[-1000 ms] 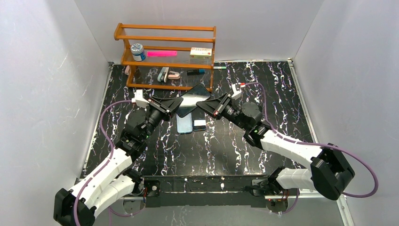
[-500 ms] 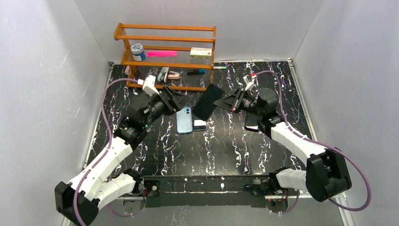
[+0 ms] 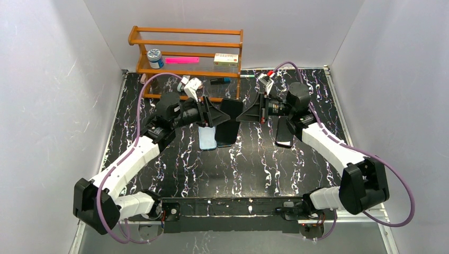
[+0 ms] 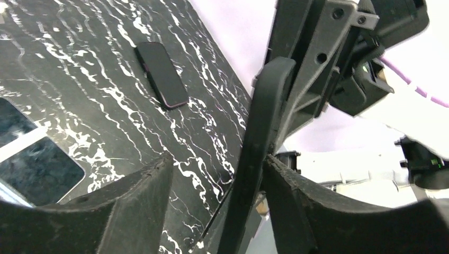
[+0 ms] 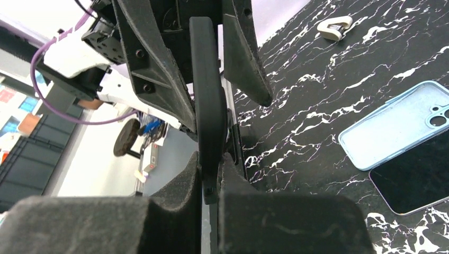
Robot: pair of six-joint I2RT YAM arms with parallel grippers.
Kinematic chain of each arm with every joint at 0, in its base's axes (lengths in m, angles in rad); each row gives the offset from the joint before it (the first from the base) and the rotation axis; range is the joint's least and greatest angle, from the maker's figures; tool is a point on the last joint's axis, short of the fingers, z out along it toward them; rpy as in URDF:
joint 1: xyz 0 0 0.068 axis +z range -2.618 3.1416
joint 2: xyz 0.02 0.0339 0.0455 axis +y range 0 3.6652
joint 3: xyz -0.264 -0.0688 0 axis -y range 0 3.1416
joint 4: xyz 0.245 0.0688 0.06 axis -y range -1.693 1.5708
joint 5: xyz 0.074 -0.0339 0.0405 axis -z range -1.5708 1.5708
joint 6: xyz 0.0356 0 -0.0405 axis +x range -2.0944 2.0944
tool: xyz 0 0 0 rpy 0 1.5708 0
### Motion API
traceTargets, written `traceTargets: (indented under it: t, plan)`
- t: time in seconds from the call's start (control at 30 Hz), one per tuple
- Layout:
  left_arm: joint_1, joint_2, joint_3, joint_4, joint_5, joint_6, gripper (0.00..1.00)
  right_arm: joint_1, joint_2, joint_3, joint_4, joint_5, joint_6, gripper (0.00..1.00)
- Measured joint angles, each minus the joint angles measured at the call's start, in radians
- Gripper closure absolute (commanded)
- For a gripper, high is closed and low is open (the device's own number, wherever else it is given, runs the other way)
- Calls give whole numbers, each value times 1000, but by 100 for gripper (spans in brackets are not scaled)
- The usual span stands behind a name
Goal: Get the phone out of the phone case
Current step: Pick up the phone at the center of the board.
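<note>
A black phone in its black case (image 3: 231,107) is held upright, edge-on, above the table between both arms. My right gripper (image 3: 247,112) is shut on its near edge; in the right wrist view the pads (image 5: 185,185) pinch the case (image 5: 206,95). My left gripper (image 3: 214,114) is open, its jaws standing either side of the case. In the left wrist view the case edge (image 4: 262,121) rests against the right finger (image 4: 296,201), and the left finger (image 4: 132,201) stands well apart from it.
A light blue empty case (image 3: 207,138) and a dark-screened phone (image 5: 418,180) lie on the table under the held phone. Another black phone (image 3: 283,132) lies to the right. A wooden shelf (image 3: 185,58) with small items stands at the back.
Both grippers held the phone a second ago, then the left let go. The right has turned the phone upright and moved it a little toward the front; the left gripper has come round it again, open.
</note>
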Motion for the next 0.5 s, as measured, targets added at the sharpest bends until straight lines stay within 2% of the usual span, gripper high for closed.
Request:
traceTargets:
  t: [0.17, 0.2, 0.23, 0.3, 0.33, 0.43, 0.5]
  plan:
    - [0, 27, 0, 58, 82, -22, 67, 1, 22, 25, -24, -53, -40, 99]
    - [0, 29, 0, 69, 89, -30, 75, 1, 26, 29, -32, -61, -50, 99]
    - [0, 29, 0, 78, 95, -37, 88, 2, 30, 34, -37, -66, -58, 99]
    - [0, 30, 0, 102, 110, -54, 100, 6, 39, 43, -48, -76, -77, 99]
    - [0, 30, 0, 115, 132, -54, 100, 6, 42, 45, -57, -85, -77, 94]
    - [0, 30, -6, 138, 153, -60, 100, 3, 42, 50, -70, -104, -84, 72]
    - [0, 29, -8, 142, 152, -64, 100, 4, 42, 51, -74, -106, -94, 63]
